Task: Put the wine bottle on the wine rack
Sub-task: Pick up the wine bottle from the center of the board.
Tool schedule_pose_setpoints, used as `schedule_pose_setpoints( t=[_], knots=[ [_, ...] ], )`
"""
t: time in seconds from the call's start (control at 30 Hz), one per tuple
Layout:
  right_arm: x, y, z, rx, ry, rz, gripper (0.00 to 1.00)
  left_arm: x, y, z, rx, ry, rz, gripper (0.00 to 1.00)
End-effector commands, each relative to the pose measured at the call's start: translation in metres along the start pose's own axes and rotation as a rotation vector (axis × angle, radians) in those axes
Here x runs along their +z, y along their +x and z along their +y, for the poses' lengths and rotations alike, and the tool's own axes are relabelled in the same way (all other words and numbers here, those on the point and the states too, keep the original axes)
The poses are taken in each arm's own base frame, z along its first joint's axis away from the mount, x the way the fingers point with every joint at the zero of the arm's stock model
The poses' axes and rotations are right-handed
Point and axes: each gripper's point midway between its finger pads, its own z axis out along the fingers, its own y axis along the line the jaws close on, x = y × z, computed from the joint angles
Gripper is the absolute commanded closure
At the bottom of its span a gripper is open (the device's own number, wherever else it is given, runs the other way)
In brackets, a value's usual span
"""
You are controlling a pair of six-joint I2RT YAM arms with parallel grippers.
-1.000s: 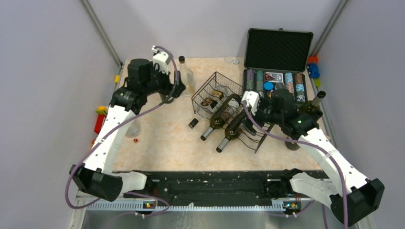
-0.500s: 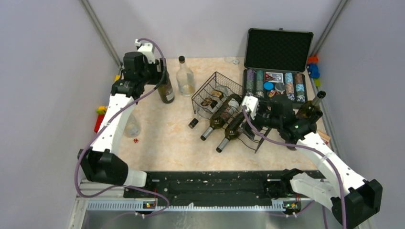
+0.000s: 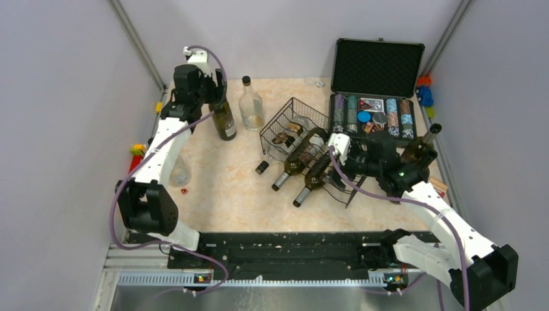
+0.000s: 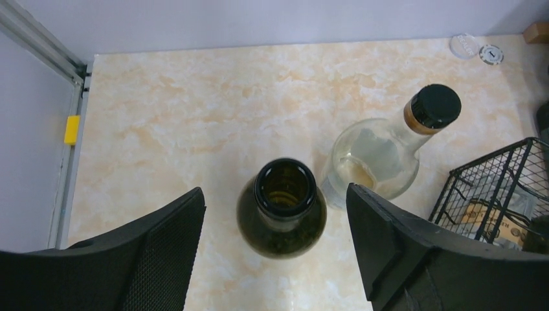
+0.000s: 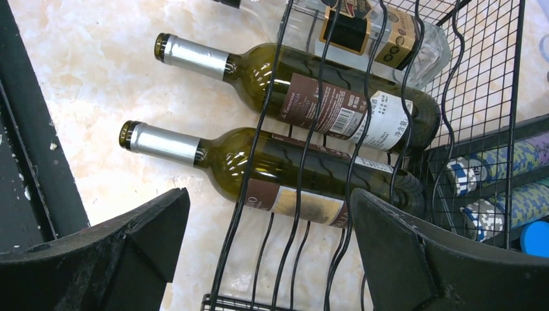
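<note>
Nearest the bases, the right tool (image 5: 268,194) is hanging wide open and gripping nothing. It is looking down through the wires of the wine rack (image 3: 290,118) at two foil-capped bottles (image 3: 299,161) already lying side by side in its cradles. That arm is hardly shifting from where it was a second ago, and the rack's load is looking the same. The real change is happening farther back on the left. The left arm, which a second ago was sitting in front of the wine bottle (image 3: 224,120) and mostly hiding it, is now swinging back toward the far left corner, leaving most of the bottle in plain sight. The bottle is standing upright on the desk (image 3: 220,188), uncorked, just beside a clear bottle (image 3: 251,107) with a black cap and well apart from the rack. In the left wrist view the left tool (image 4: 275,194) is spreading wide with its fingers either side of the dark bottle's open mouth, above it and touching nothing. For the task this probably means the carry is not yet starting. The arm seems to be lining itself up over the neck for a grasp, and the bottle is still waiting to be gripped, laid flat and brought across to a free cradle.
</note>
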Motion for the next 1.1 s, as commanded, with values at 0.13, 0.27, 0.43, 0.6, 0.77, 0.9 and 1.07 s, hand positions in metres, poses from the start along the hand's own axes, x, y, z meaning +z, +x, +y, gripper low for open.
schedule_pose_setpoints(
  t=[0.13, 0.27, 0.43, 0.6, 0.77, 0.9, 1.07],
  knots=[
    [-0.001, -0.007, -0.003, -0.019, 0.012, -0.036, 0.02, 0.021, -0.026, -0.002, -0.026, 0.016, -0.121, 0.23],
    [-0.001, -0.007, -0.002, -0.019, 0.007, -0.037, 0.02, 0.026, -0.021, -0.003, -0.042, 0.019, -0.125, 0.26],
    [-0.001, -0.006, -0.002, -0.019, 0.004, -0.034, 0.02, 0.03, -0.014, -0.005, -0.048, 0.029, -0.116, 0.31],
    [0.0, -0.005, -0.001, -0.02, 0.002, -0.031, 0.02, 0.03, -0.004, -0.005, -0.051, 0.031, -0.107, 0.31],
    [0.0, -0.005, -0.001, -0.021, -0.003, -0.031, 0.02, 0.03, 0.003, -0.003, -0.039, 0.02, -0.11, 0.33],
    [0.0, -0.004, 0.0, -0.022, -0.005, -0.027, 0.02, 0.031, -0.004, -0.003, -0.031, 0.023, -0.14, 0.37],
    [0.0, -0.002, 0.0, -0.02, -0.007, -0.022, 0.02, 0.03, -0.011, -0.003, -0.019, 0.028, -0.162, 0.41]
  ],
)
